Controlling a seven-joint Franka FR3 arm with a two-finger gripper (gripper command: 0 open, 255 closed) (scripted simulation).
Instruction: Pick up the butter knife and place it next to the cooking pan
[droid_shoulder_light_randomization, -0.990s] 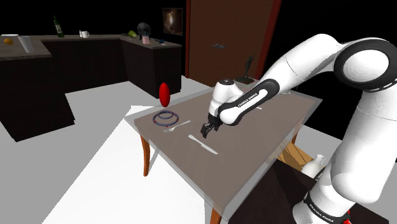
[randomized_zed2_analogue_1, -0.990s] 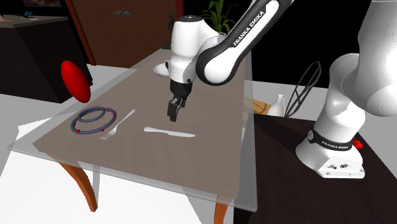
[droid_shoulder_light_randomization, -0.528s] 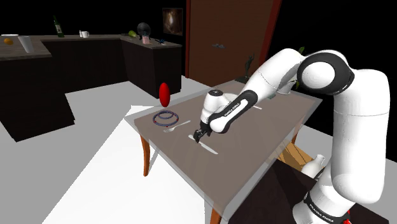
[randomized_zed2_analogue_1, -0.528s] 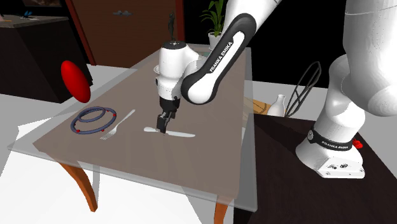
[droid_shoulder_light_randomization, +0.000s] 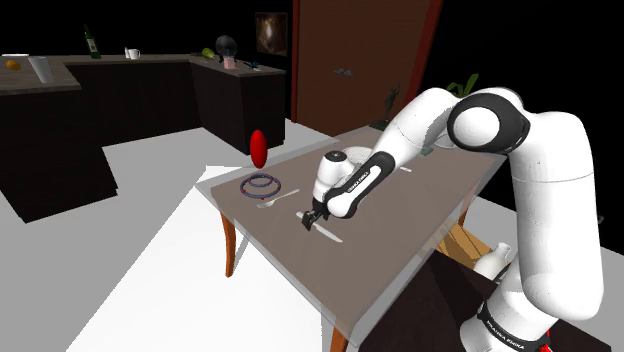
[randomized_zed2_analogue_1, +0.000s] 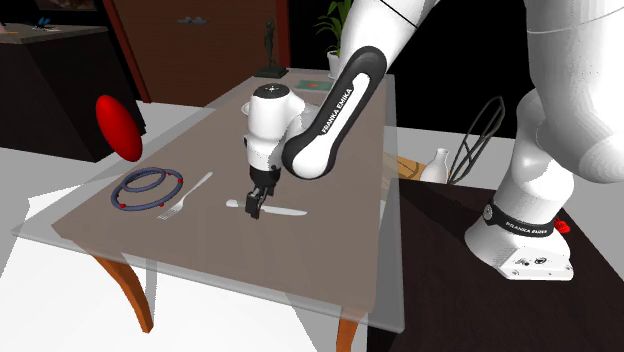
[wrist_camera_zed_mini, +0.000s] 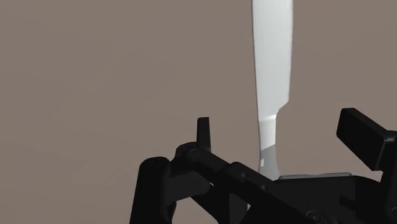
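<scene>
The white butter knife (droid_shoulder_light_randomization: 328, 233) (randomized_zed2_analogue_1: 283, 211) lies flat on the brown table (droid_shoulder_light_randomization: 400, 240) (randomized_zed2_analogue_1: 250, 260). My gripper (droid_shoulder_light_randomization: 309, 220) (randomized_zed2_analogue_1: 252, 206) is down at the table surface over the knife's handle end. In the wrist view the gripper (wrist_camera_zed_mini: 281, 130) is open. Its two black fingers (wrist_camera_zed_mini: 203, 132) stand apart on either side of the knife (wrist_camera_zed_mini: 272, 63), and neither touches it. A blue ring with red dots (droid_shoulder_light_randomization: 260, 185) (randomized_zed2_analogue_1: 148, 187) lies flat near the table's corner, past a fork from the knife.
A white fork (droid_shoulder_light_randomization: 275, 200) (randomized_zed2_analogue_1: 186, 197) lies between the ring and the knife. A red oval shape (droid_shoulder_light_randomization: 259, 148) (randomized_zed2_analogue_1: 118, 126) hangs beside the table's corner. A white bottle (droid_shoulder_light_randomization: 492, 262) (randomized_zed2_analogue_1: 438, 165) stands by the stand. Dark counters (droid_shoulder_light_randomization: 60, 110) are further off.
The gripper has come down and across the table towards the knife's handle end, and now straddles it at table level. The knife, fork and ring have not moved.
</scene>
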